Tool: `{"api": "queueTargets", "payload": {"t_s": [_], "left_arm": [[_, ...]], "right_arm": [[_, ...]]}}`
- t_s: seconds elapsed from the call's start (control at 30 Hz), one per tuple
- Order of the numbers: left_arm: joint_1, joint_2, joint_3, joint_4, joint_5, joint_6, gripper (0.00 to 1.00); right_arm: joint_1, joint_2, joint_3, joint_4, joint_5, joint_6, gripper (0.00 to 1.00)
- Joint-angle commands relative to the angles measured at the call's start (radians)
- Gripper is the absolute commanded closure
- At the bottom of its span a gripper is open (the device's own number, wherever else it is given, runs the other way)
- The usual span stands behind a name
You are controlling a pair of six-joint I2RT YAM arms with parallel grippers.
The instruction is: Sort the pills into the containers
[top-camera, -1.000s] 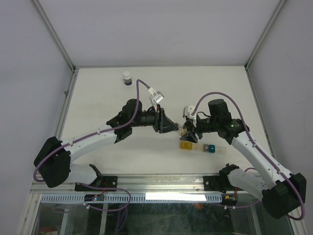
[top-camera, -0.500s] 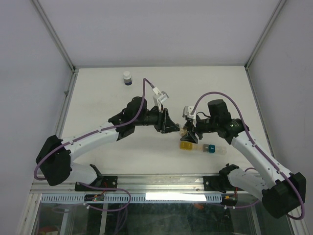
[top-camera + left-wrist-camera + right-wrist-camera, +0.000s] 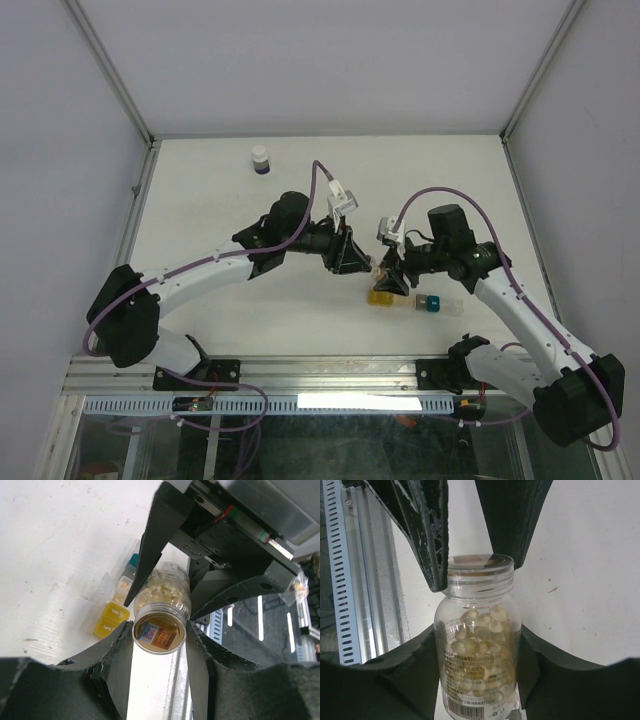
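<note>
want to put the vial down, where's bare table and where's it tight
Bare table: the far strip from the blue bottle to the right wall, and the near patch between the left arm, the compartment strip and the front rail. Crowded: the middle, where the left gripper and right gripper clamp the vial by that strip.

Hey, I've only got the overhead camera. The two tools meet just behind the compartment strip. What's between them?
Observer: A small clear vial packed with pale pills; the right tool clasps its body.
Operator: And where's the left tool gripping?
Observer: The left tool is shut on the vial's threaded neck, one finger on each side.
</note>
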Motion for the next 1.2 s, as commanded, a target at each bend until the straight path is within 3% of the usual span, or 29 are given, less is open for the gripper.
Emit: {"api": "queueTargets", "payload": {"t_s": [0.0, 0.33, 0.73, 0.9, 1.1, 1.17], "left_arm": [[-0.023, 0.041, 0.037, -0.006, 0.148, 0.188, 0.73], [-0.022, 0.045, 0.021, -0.024, 0.347, 0.636, 0.74], [-0.021, 0.036, 0.059, -0.024, 0.281, 0.678, 0.62], [-0.021, -0.002, 0.018, 0.021, 0.235, 0.647, 0.46], [-0.021, -0.089, -0.067, 0.132, 0.162, 0.601, 0.17], [-0.021, -0.110, -0.097, 0.178, 0.126, 0.580, 0.03]], "right_arm": [[-0.004, -0.033, 0.046, 0.121, -0.133, 0.018, 1.00], [-0.017, -0.041, 0.041, 0.124, -0.161, 0.022, 1.00], [-0.025, -0.042, 0.041, 0.123, -0.161, 0.022, 1.00], [-0.026, -0.041, 0.042, 0.124, -0.160, 0.020, 1.00], [-0.028, -0.039, 0.039, 0.121, -0.162, 0.019, 1.00], [-0.028, -0.038, 0.039, 0.122, -0.163, 0.019, 1.00]]}}
